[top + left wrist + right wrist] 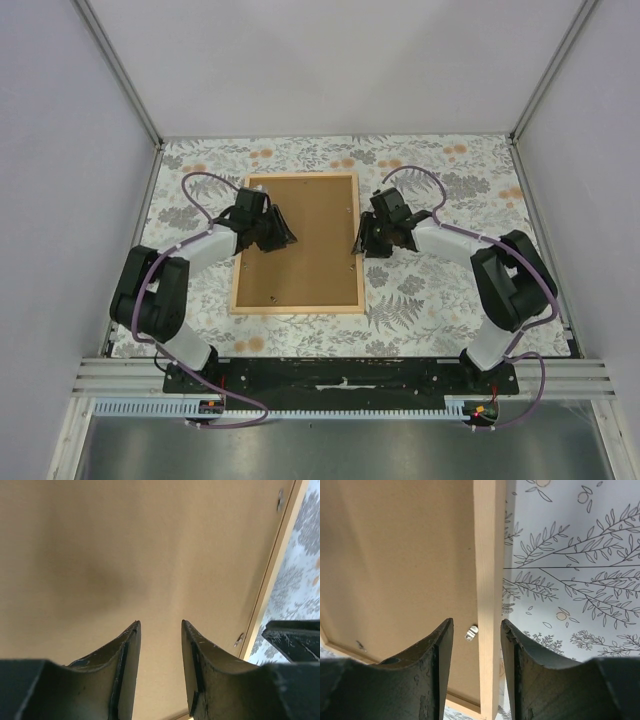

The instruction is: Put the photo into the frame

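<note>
The frame (297,306) of light wood lies flat on the floral cloth, with a brown backing board (305,240) filling it. The photo is hidden from every view. My left gripper (283,237) hovers over the board's left half; in the left wrist view its fingers (160,624) stand open with only bare board (125,545) between them. My right gripper (360,245) is at the frame's right rail. In the right wrist view it (476,621) is open and straddles the rail (489,570), and a small metal tab (472,632) lies between the fingers without touching either.
Two metal tabs (280,501) (239,640) sit along the rail (270,580) in the left wrist view, and the right gripper's dark finger (295,637) shows beyond it. Floral cloth (440,290) surrounds the frame. Enclosure walls stand close on both sides.
</note>
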Controlling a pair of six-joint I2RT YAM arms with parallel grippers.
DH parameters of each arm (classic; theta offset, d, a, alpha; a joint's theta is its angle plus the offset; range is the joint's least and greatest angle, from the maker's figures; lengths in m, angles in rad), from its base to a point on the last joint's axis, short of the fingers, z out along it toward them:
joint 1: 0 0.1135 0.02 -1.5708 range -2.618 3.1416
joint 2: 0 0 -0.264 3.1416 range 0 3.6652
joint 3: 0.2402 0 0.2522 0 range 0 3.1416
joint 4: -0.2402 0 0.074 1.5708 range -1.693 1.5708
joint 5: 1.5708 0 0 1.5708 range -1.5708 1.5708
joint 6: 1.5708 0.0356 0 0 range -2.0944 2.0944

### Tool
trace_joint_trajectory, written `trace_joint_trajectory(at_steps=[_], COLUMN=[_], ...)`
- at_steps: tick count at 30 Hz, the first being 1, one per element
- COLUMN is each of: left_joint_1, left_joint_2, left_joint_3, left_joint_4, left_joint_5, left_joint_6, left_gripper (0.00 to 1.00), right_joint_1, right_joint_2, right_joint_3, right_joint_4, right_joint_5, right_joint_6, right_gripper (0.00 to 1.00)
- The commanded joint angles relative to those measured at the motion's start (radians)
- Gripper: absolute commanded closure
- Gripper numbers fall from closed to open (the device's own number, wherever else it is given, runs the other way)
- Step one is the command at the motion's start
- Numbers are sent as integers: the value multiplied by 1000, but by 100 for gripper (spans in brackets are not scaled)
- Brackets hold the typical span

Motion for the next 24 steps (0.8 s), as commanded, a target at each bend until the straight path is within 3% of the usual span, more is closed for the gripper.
trace_joint_trajectory(at_steps=[1, 8, 24], left_joint_1=[-65, -121, -131], left_joint_2=[52, 107, 129], left_joint_3=[-7, -13, -44], left_joint_4=[68, 84, 122], left_joint_5=[-16, -36, -35], left_joint_6=[-44, -58, -77], left_gripper=[56, 56, 57], right_joint_1=[19, 43, 112], right_joint_2=[28, 51, 91], right_joint_3=[47, 58, 66], right_joint_4=[-37, -55, -112], right_joint_5=[73, 104, 201], right_joint_6=[-20, -20, 6], right_gripper=[50, 48, 48])
